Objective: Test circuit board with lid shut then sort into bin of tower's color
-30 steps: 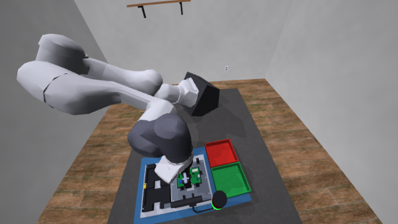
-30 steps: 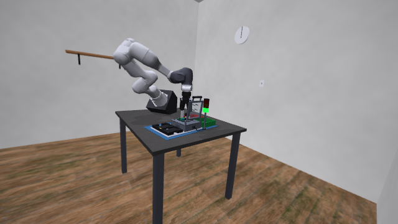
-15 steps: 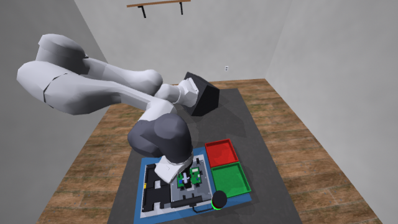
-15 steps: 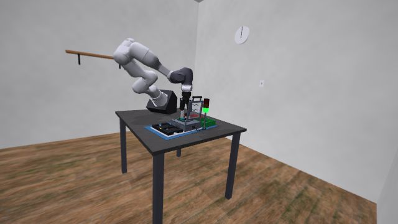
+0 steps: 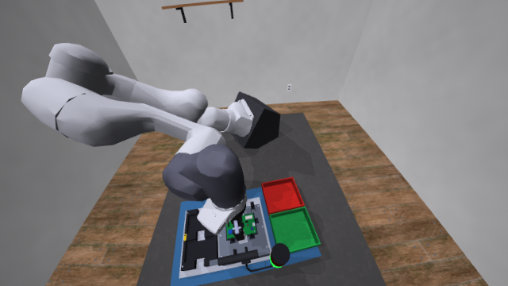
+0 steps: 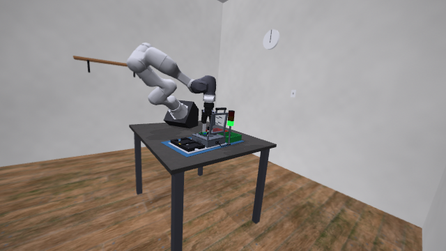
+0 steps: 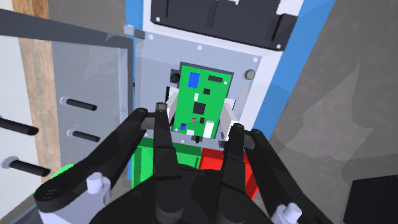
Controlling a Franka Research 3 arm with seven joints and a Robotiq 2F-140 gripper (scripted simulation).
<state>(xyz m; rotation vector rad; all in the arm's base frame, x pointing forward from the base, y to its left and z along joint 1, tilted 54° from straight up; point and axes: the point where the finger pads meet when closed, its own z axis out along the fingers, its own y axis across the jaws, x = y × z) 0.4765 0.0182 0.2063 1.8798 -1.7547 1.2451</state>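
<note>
The gripper (image 7: pixel 197 131) hangs over the tester (image 5: pixel 259 242) with its fingers half apart, one on each long side of the green circuit board (image 7: pixel 202 100), whether pressing it I cannot tell; the board lies face up on the tester's plate. The lid (image 7: pixel 90 95) stands open; the signal tower (image 6: pixel 231 123) glows green, beside the green bin (image 5: pixel 294 229) and red bin (image 5: pixel 282 195).
</note>
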